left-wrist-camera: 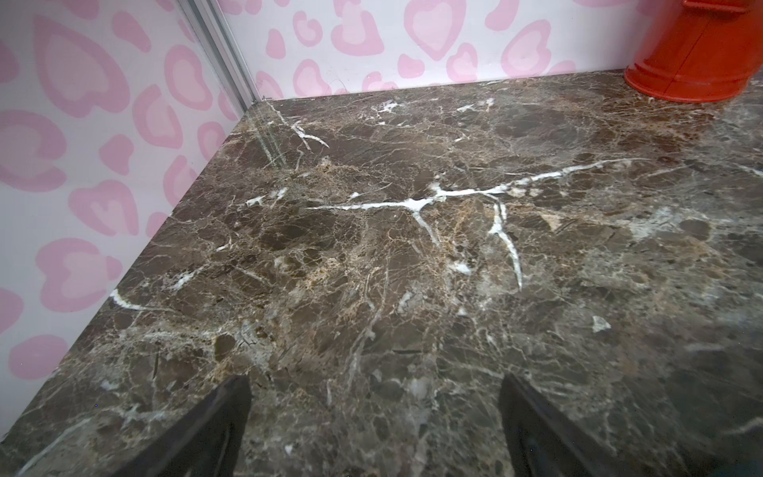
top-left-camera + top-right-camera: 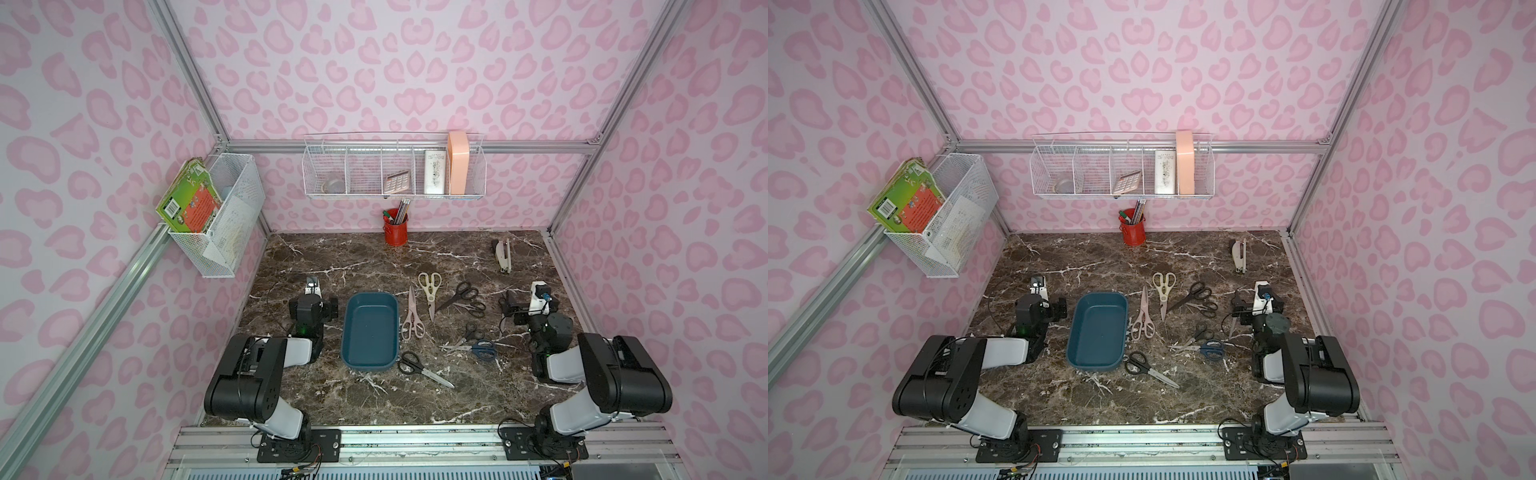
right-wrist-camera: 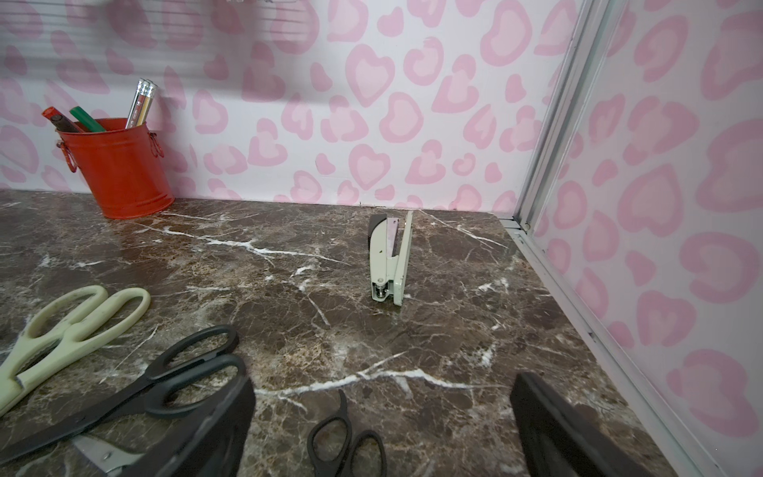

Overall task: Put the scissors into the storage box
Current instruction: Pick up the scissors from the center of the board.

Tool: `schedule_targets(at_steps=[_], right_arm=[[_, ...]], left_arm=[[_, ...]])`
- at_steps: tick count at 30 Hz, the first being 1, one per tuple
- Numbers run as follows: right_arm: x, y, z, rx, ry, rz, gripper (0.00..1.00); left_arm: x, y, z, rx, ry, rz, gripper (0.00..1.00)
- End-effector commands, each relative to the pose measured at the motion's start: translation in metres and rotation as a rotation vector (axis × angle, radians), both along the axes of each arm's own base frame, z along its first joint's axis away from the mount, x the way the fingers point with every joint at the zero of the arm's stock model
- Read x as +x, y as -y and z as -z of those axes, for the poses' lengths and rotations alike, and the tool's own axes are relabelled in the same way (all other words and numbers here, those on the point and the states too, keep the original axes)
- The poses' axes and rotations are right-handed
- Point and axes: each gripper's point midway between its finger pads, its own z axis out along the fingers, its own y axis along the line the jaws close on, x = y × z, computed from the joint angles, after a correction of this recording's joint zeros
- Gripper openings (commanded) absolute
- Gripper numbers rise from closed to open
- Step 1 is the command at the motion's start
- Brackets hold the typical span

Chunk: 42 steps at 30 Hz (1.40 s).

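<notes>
The dark teal storage box [image 2: 369, 330] [image 2: 1098, 330] sits with nothing in it, left of centre on the marble table. Scissors lie to its right: pink [image 2: 411, 316], cream [image 2: 430, 291] [image 3: 62, 326], large black [image 2: 459, 295] [image 3: 165, 380], blue [image 2: 483, 350], and a black pair [image 2: 424, 368] near the front. My right gripper [image 2: 519, 301] [image 3: 384, 382] is open low over the table. The handles of a small black pair [image 3: 347, 446] lie between its fingers, untouched. My left gripper [image 2: 318, 301] [image 1: 375, 380] is open over bare marble, left of the box.
A grey stapler [image 2: 503, 255] [image 3: 390, 260] lies at the back right. A red pen cup [image 2: 395, 232] [image 1: 697, 53] stands against the back wall. White wire baskets [image 2: 395, 170] hang on the walls. The right wall's metal rail [image 3: 578, 314] runs close beside my right gripper.
</notes>
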Motion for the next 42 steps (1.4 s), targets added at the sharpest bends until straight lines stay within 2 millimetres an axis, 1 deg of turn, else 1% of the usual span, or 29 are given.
schedule_targets(at_steps=[1, 3, 5, 7, 10, 12, 13, 15, 16, 19, 20, 23, 24, 25, 26, 28, 29, 31, 32, 34, 35, 39, 42], right_arm=[[-0.003, -0.003, -0.004, 0.017, 0.023, -0.033, 0.97], [-0.007, 0.002, -0.006, 0.033, 0.038, -0.006, 0.96], [-0.016, 0.011, -0.012, 0.050, 0.075, 0.049, 0.96], [-0.023, 0.013, -0.017, 0.047, 0.104, 0.074, 0.94], [-0.023, 0.014, -0.021, 0.029, 0.102, 0.109, 0.93], [-0.017, 0.018, -0.026, 0.020, 0.076, 0.161, 0.93], [-0.010, 0.022, -0.026, 0.022, 0.041, 0.196, 0.92], [0.007, 0.030, -0.023, 0.076, -0.074, 0.258, 0.92], [0.018, 0.033, -0.021, 0.122, -0.147, 0.286, 0.91], [0.040, 0.027, -0.017, 0.206, -0.329, 0.289, 0.83], [0.045, 0.028, -0.015, 0.236, -0.386, 0.308, 0.83], [0.055, 0.026, -0.001, 0.281, -0.559, 0.332, 0.83], [0.056, 0.030, 0.006, 0.284, -0.623, 0.358, 0.83], [0.055, 0.034, 0.017, 0.288, -0.714, 0.386, 0.83], [0.057, 0.035, 0.024, 0.292, -0.797, 0.377, 0.83], [0.051, 0.041, 0.047, 0.308, -0.953, 0.393, 0.77], [0.050, 0.039, 0.057, 0.318, -1.011, 0.364, 0.70], [0.049, 0.033, 0.069, 0.338, -1.058, 0.326, 0.59], [0.051, 0.028, 0.071, 0.352, -1.054, 0.290, 0.55], [0.055, 0.022, 0.073, 0.373, -1.056, 0.273, 0.41], [0.056, 0.019, 0.075, 0.376, -1.063, 0.273, 0.39], [0.056, -0.001, 0.086, 0.337, -1.117, 0.256, 0.36], [0.051, -0.010, 0.092, 0.280, -1.144, 0.272, 0.36]], left_arm=[[0.001, -0.001, -0.005, -0.001, 0.020, -0.004, 0.99], [0.002, -0.001, -0.008, 0.011, 0.028, -0.006, 0.98], [0.003, 0.003, -0.018, 0.025, 0.035, 0.007, 0.99], [0.004, 0.006, -0.025, 0.026, -0.014, 0.019, 0.99], [0.008, 0.008, -0.038, 0.019, -0.108, 0.009, 0.99], [0.013, 0.012, -0.049, 0.014, -0.152, 0.006, 0.99], [0.015, 0.015, -0.055, -0.004, -0.169, 0.005, 0.99], [0.019, 0.024, -0.063, -0.077, -0.197, 0.002, 0.98], [0.019, 0.028, -0.063, -0.119, -0.222, -0.015, 0.98], [0.022, 0.044, -0.068, -0.212, -0.238, -0.026, 0.96], [0.023, 0.051, -0.070, -0.232, -0.232, -0.022, 0.96], [0.020, 0.078, -0.073, -0.273, -0.235, 0.013, 0.96], [0.018, 0.085, -0.072, -0.281, -0.241, 0.026, 0.96], [0.015, 0.095, -0.072, -0.300, -0.249, 0.047, 0.96], [0.010, 0.105, -0.068, -0.325, -0.265, 0.076, 0.95], [0.001, 0.127, -0.061, -0.371, -0.307, 0.154, 0.90], [-0.005, 0.136, -0.057, -0.390, -0.329, 0.177, 0.90], [-0.015, 0.146, -0.052, -0.398, -0.358, 0.207, 0.90], [-0.019, 0.149, -0.049, -0.392, -0.367, 0.215, 0.90], [-0.024, 0.152, -0.049, -0.377, -0.373, 0.227, 0.90], [-0.025, 0.153, -0.051, -0.367, -0.368, 0.226, 0.90], [-0.023, 0.151, -0.059, -0.350, -0.356, 0.217, 0.90], [-0.022, 0.149, -0.062, -0.342, -0.347, 0.207, 0.90]])
